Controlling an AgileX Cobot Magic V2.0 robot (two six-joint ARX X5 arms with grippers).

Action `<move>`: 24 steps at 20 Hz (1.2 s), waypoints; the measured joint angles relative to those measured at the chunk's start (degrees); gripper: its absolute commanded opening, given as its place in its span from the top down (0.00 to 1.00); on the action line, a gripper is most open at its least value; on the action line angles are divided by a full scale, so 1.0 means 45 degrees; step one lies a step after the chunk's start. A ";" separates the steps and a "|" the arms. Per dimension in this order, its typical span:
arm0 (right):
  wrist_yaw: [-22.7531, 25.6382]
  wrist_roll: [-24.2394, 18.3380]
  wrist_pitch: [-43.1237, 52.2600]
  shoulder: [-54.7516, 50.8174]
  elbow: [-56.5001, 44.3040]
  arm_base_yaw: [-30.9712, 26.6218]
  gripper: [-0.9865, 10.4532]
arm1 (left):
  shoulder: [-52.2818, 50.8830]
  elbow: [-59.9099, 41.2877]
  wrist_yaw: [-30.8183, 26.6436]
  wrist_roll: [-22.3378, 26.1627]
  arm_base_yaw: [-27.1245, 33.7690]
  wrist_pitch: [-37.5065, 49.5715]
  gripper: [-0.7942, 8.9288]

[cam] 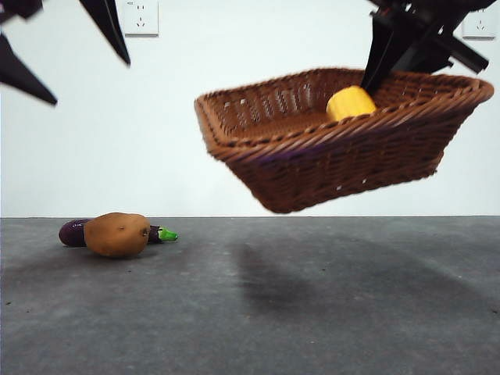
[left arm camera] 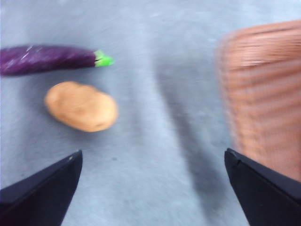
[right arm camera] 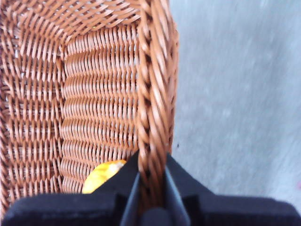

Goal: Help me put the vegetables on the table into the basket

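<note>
My right gripper [right arm camera: 151, 179] is shut on the braided rim of the brown wicker basket [cam: 336, 148] and holds it tilted in the air above the table, at the right of the front view. The yellow vegetable [cam: 351, 102] lies inside the basket; it also shows in the right wrist view [right arm camera: 101, 175]. The brown potato [cam: 117, 234] lies on the table at the left, with the purple eggplant [cam: 74, 232] just behind it, green stem [cam: 167, 233] pointing right. My left gripper [left arm camera: 150, 160] is open, high above potato [left arm camera: 82, 106] and eggplant [left arm camera: 47, 59].
The dark grey table [cam: 312, 312] spreads across the front view, with the basket's shadow under it. A white wall with two sockets [cam: 141, 17] stands behind. In the left wrist view the basket's side [left arm camera: 263, 89] is close by.
</note>
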 measured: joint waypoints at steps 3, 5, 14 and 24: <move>-0.0029 -0.0330 0.0000 -0.0627 0.0000 -0.0005 0.92 | 0.1841 0.0500 0.0029 -0.0515 0.0447 -0.0039 0.40; -0.0024 -0.0573 -0.0214 -0.0923 0.0000 -0.0005 0.92 | 0.3274 0.1481 0.0019 -0.0811 0.0583 -0.0413 0.40; -0.0024 -0.1316 -0.0607 -0.1807 0.0000 -0.0005 0.92 | 0.7660 0.5017 -0.0845 -0.1676 0.1132 -0.2263 0.40; -0.0024 -0.1846 -0.0607 -0.1821 0.0000 -0.0005 0.92 | 0.9117 0.5027 -0.0665 -0.2662 0.1297 -0.1175 0.40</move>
